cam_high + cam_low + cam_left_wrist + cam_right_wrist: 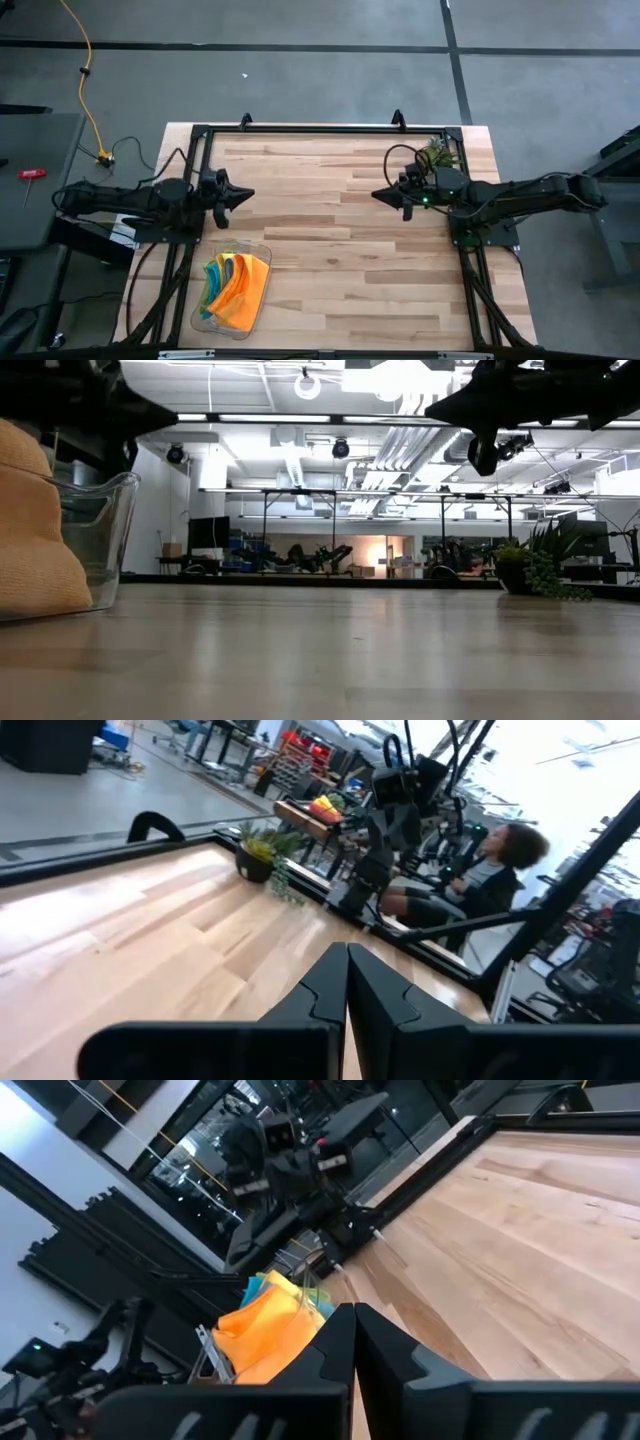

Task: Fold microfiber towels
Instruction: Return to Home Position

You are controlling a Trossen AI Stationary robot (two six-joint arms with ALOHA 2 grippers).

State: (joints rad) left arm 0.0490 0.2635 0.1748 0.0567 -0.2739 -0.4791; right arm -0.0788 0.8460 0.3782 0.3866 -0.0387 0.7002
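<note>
On the counter's [330, 250] left side, folded towels [237, 288] lay in the clear tray [262, 248], nearer the left tool [245, 194] than the right tool [378, 194], both closed and empty.

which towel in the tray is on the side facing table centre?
The orange towel, at the stack's inner edge in the clear tray; the rest lie beyond it toward the left edge of the table.

Soft, nubby cloth towels [30, 540] fill a clear glossy plastic tray [112, 525] on a matt, pale wooden table [350, 650].
</note>
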